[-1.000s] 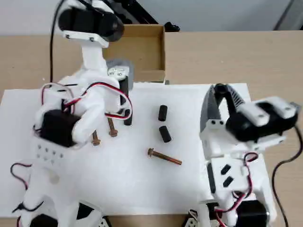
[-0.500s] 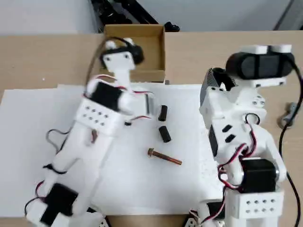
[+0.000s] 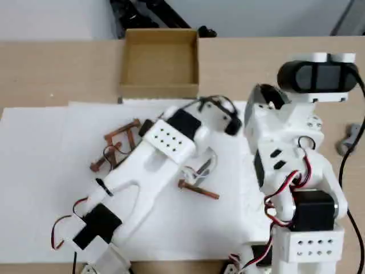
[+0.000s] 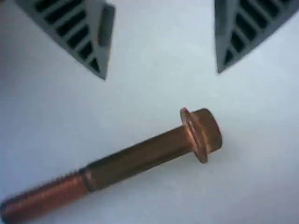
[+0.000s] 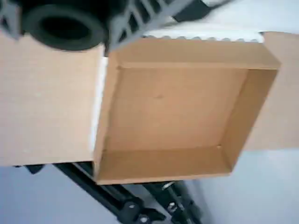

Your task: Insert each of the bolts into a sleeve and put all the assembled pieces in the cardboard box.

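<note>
A white sheet [image 3: 40, 171] covers the table [image 3: 274, 63], with the cardboard box [image 3: 159, 90] at its far edge. Left wrist view: the left gripper [image 4: 161, 73] hangs spread wide over a bolt [image 4: 140, 156] lying flat — not touching it. Right wrist view: the right gripper [image 5: 63, 33] pinches a black sleeve [image 5: 65, 22], the box beyond.

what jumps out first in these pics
The left arm lies stretched across the white sheet, its open claw close above a copper bolt. Beyond it, an empty cardboard box sits at the sheet's far edge.
</note>
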Robot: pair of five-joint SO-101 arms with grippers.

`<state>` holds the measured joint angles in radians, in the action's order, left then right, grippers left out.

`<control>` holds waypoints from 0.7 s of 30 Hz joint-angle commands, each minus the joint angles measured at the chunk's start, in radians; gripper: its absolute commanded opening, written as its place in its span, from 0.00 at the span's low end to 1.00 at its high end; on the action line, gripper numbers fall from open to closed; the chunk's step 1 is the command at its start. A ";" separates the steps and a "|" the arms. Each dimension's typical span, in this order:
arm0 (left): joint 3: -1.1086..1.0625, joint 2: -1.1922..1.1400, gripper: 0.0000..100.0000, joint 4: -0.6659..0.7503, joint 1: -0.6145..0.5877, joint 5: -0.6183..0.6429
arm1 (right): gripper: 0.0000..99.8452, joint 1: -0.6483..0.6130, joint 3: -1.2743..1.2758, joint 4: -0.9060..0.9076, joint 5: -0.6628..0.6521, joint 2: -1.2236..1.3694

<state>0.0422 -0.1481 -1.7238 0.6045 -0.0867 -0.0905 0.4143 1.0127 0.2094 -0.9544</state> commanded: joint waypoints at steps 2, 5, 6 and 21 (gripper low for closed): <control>-0.010 0.006 0.14 -0.028 0.002 -0.342 | 0.00 0.016 -0.020 0.005 0.011 -0.004; -0.022 0.005 0.14 -0.025 0.005 -0.477 | 0.00 0.016 -0.020 0.004 0.011 -0.004; -0.027 0.005 0.14 -0.014 0.005 -0.514 | 0.00 0.018 -0.020 0.004 0.011 -0.004; -0.272 0.003 0.14 0.353 0.075 -0.552 | 0.00 0.015 -0.021 -0.002 0.011 -0.004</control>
<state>-0.2018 -0.1496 -1.4400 0.6705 -0.6360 -0.0829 0.4143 1.0127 0.2094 -0.9544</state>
